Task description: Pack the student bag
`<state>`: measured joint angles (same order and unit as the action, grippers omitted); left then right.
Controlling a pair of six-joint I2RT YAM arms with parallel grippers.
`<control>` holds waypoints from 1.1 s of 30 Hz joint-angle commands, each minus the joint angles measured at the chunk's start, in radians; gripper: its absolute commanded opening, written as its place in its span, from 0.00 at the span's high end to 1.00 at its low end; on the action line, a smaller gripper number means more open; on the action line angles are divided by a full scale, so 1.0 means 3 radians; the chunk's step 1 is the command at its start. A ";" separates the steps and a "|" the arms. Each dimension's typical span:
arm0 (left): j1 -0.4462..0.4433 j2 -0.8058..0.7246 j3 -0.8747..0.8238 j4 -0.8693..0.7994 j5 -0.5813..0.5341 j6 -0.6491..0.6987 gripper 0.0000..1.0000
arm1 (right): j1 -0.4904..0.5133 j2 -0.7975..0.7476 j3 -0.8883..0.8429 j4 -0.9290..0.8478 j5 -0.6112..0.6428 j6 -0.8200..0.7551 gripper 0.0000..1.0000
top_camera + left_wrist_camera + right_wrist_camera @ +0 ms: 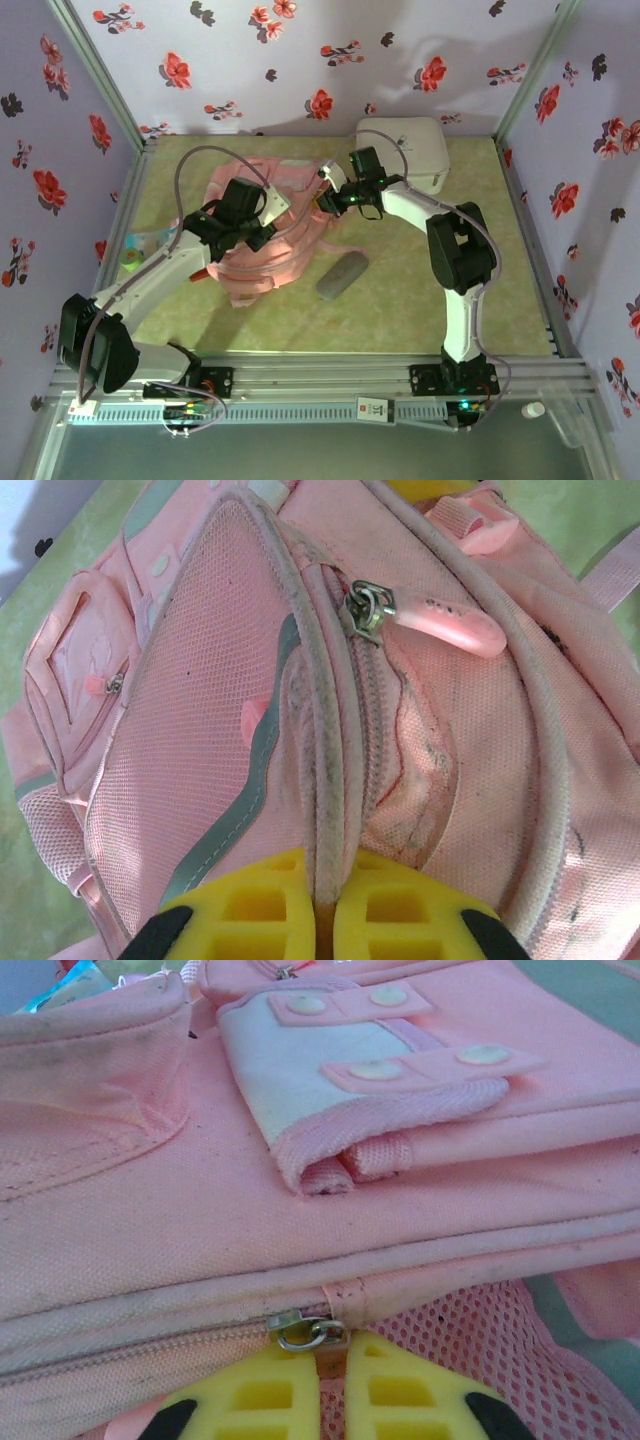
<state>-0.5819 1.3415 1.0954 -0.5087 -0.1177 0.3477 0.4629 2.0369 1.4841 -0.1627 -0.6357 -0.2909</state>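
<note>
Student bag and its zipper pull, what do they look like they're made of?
The student bag: woven pink fabric, matte, with visible weave and scuffs; its front panel is open mesh. The zipper pull: a smooth, slightly glossy pink tab, probably rubber or soft plastic, on a shiny metal slider.

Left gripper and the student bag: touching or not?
Touching. In the left wrist view the left gripper has its jaws closed on the student bag: the piped seam runs down between the yellow pads, pinched with no gap.
</note>
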 commanded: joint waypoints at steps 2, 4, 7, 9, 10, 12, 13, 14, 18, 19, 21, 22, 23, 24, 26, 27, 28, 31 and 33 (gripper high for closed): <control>0.0027 -0.0062 0.0163 0.0243 0.0075 -0.0121 0.99 | -0.0022 -0.0146 -0.0017 -0.0057 0.0101 -0.0083 0.98; 0.0026 -0.0029 0.0167 0.0260 0.0080 -0.0136 0.99 | -0.0037 -0.0234 -0.0052 -0.0106 0.0122 -0.0116 1.00; 0.0027 0.0028 0.0183 0.0289 0.0080 -0.0161 0.99 | -0.0045 -0.0360 -0.0117 -0.0180 0.0138 -0.0160 1.00; 0.0026 0.0050 0.0183 0.0331 0.0080 -0.0181 0.99 | -0.0047 -0.0425 -0.0153 -0.0247 0.0099 -0.0181 1.00; 0.0024 0.0063 0.0186 0.0355 0.0079 -0.0200 0.99 | -0.0045 -0.0458 -0.0164 -0.0299 0.0064 -0.0190 1.00; 0.0025 0.0091 0.0179 0.0405 0.0078 -0.0254 0.99 | -0.0045 -0.0518 -0.0213 -0.0355 0.0043 -0.0194 1.00; 0.0027 0.0107 0.0175 0.0436 0.0080 -0.0299 0.99 | -0.0041 -0.0556 -0.0249 -0.0374 0.0031 -0.0188 1.00; 0.0026 0.0123 0.0173 0.0473 0.0080 -0.0335 0.99 | -0.0036 -0.0593 -0.0285 -0.0390 0.0015 -0.0190 1.00; 0.0027 0.0217 0.0138 0.0644 0.0099 -0.0498 1.00 | 0.0018 -0.0751 -0.0443 -0.0439 -0.0017 -0.0133 1.00; 0.0022 0.0245 0.0140 0.0675 0.0110 -0.0534 1.00 | 0.0044 -0.0787 -0.0486 -0.0442 -0.0014 -0.0110 1.00; 0.0019 0.0295 0.0132 0.0745 0.0109 -0.0592 1.00 | 0.0096 -0.0856 -0.0554 -0.0443 -0.0005 -0.0058 1.00; 0.0022 0.0320 0.0133 0.0787 0.0114 -0.0625 1.00 | 0.0122 -0.0885 -0.0593 -0.0434 -0.0008 -0.0021 1.00; 0.0018 0.0343 0.0140 0.0812 0.0115 -0.0652 1.00 | 0.0150 -0.0913 -0.0629 -0.0418 0.0001 0.0035 1.00; 0.0018 0.0371 0.0151 0.0841 0.0114 -0.0690 1.00 | 0.0176 -0.0943 -0.0677 -0.0381 0.0012 0.0105 1.00; 0.0015 0.0418 0.0163 0.0889 0.0123 -0.0749 1.00 | 0.0224 -0.0987 -0.0743 -0.0322 0.0023 0.0237 1.00; 0.0011 0.0442 0.0171 0.0920 0.0130 -0.0777 1.00 | 0.0248 -0.1008 -0.0785 -0.0262 0.0011 0.0330 1.00; 0.0012 0.0469 0.0178 0.0938 0.0132 -0.0795 1.00 | 0.0273 -0.1016 -0.0819 -0.0217 0.0007 0.0427 1.00; 0.0007 0.0537 0.0203 0.0977 0.0136 -0.0883 1.00 | 0.0363 -0.1065 -0.0959 -0.0036 -0.0001 0.0682 1.00; 0.0007 0.0577 0.0214 0.0998 0.0137 -0.0928 1.00 | 0.0440 -0.1101 -0.1090 0.0145 -0.0005 0.0829 1.00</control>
<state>-0.5884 1.4952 1.1091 -0.3363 -0.0399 0.1394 0.5591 1.7470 1.2026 -0.1841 -0.5953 -0.1440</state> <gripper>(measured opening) 0.084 0.055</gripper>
